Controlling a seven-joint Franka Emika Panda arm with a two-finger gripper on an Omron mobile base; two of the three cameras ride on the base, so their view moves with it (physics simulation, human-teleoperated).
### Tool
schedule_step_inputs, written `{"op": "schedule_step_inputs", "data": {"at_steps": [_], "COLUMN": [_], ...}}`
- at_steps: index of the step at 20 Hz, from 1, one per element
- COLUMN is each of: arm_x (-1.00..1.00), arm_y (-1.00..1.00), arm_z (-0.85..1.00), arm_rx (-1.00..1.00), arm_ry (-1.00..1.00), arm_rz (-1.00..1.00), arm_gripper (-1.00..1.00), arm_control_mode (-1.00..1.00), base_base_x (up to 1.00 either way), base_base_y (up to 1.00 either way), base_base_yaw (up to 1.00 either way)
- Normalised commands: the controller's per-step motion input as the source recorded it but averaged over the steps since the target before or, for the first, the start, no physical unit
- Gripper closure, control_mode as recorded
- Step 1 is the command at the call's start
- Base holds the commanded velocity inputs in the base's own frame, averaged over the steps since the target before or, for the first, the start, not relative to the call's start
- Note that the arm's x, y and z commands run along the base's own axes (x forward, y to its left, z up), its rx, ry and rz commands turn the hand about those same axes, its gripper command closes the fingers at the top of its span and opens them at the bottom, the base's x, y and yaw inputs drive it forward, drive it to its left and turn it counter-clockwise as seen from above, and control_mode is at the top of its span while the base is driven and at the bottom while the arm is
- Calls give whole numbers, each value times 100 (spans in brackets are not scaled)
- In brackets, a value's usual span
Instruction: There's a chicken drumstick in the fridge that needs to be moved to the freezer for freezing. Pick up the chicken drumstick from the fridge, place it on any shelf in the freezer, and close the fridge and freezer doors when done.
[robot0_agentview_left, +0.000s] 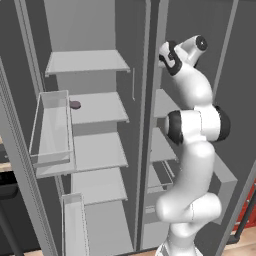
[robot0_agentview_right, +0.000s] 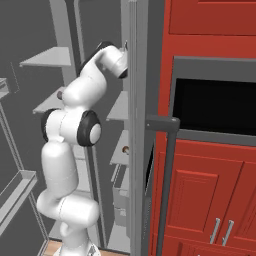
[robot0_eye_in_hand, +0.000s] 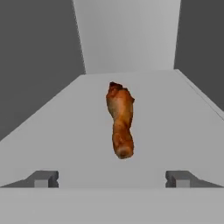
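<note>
The chicken drumstick (robot0_eye_in_hand: 120, 120) lies lengthwise on a pale shelf (robot0_eye_in_hand: 175, 131), just ahead of the gripper (robot0_eye_in_hand: 113, 178), whose jaws stand wide apart and touch nothing. This shelf belongs to the right compartment. Judging by the free drumstick, placing may be done; both doors stand open and need closing.

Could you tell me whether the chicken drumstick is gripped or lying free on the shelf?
Lying free: the chicken drumstick rests on the shelf, gripper open.
</note>
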Motion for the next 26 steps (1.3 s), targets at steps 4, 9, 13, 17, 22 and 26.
{"op": "schedule_step_inputs", "data": {"at_steps": [4, 9, 13, 17, 22, 26], "arm_x": [-100, -100, -100, -100, -98, -91], "arm_y": [8, 17, 9, 8, 14, 33], "arm_z": [-53, -13, 14, 18, 11, 16], "arm_rx": [2, 0, 0, 0, 0, 0], "arm_ry": [0, -7, -7, -1, 1, 8], "arm_rz": [0, 0, -4, -7, -10, -8], "arm_gripper": [-100, -100, -100, -100, -100, -100], "arm_control_mode": [-100, -100, -100, -100, -100, -100], "base_base_x": [0, 0, 0, 0, 0, 0], "base_base_y": [0, 0, 0, 0, 0, 0], "base_base_yaw": [0, 0, 0, 0, 0, 0]}}
